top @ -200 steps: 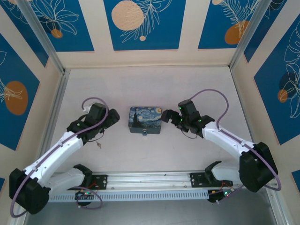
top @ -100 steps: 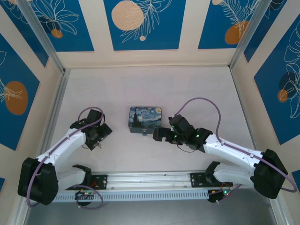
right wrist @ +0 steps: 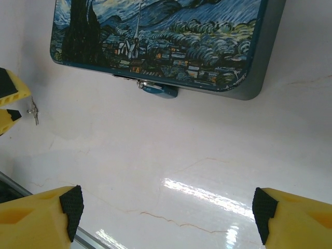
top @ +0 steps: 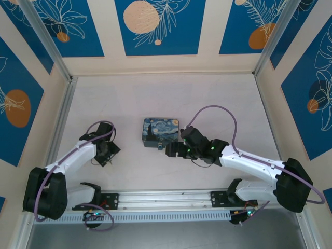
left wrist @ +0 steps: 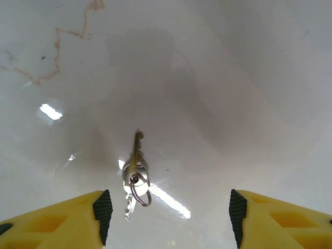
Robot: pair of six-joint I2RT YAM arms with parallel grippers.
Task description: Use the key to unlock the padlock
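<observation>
Grey key (left wrist: 136, 155) lies flat, blade pointing toward left jaws.

Dead centre of the pale table (top: 129, 98) sits the dark-blue painted tin (top: 161, 129), with the tiny padlock (top: 160, 147) at its near edge. The right claw (top: 173, 150) is held above the table, just right of that padlock, pointing left toward it. Over on the left side, the left claw (top: 106, 154) points down at the table, well apart from the tin. Purple cables (top: 211, 107) arch over both arms.
</observation>
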